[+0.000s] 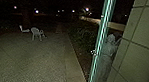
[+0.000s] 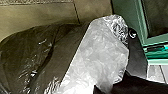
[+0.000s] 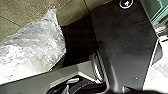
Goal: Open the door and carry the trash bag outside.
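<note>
Black trash bag point(image 2: 25, 60): bulging beside clear plastic point(image 2: 100, 47), left wrist view
Both grippers: opening, hold — can't tell
Person point(image 1: 109, 50): dim, by green frame point(image 1: 100, 40)
White chair point(image 1: 35, 31): out on paving point(image 1: 29, 63)

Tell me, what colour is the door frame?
The door frame is green, slightly bluish in places; the left wrist view shows it best.

From my left wrist view, I see the trash bag point(image 2: 86, 56) bulging and wrinkled, glossy dark plastic meeting a pale, translucent, crumpled section. On my right, the green-edged glass door point(image 1: 100, 43) stands upright; I can't judge how far it's open.
</note>
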You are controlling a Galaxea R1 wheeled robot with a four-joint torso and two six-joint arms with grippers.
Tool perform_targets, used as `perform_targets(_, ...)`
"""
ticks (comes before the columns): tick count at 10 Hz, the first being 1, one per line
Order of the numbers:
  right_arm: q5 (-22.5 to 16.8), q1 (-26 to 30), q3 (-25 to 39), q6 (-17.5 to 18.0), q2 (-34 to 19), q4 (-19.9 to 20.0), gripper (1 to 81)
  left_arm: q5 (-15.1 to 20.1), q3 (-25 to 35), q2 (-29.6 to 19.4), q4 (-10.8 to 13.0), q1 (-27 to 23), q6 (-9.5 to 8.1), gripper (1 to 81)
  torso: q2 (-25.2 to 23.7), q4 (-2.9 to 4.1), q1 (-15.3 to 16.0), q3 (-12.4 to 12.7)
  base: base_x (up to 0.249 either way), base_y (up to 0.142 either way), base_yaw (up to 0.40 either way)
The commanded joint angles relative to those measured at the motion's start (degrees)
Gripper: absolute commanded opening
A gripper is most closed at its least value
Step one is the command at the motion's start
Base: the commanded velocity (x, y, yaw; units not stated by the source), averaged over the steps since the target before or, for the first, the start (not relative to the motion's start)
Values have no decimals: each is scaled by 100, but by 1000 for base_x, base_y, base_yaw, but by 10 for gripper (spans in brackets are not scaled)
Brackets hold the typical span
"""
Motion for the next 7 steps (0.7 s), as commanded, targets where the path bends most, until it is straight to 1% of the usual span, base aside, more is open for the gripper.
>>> perform_targets(1,-162,218,28,-14,-1,-49,811,289,26,-12,-3,-276,-8,10,0,0,0,0,83,0,0)
perform_targets(7,-162,201,28,-14,-9,-49,811,289,26,-3,-3,-276,-8,10,0,0,2,0,77,0,0)
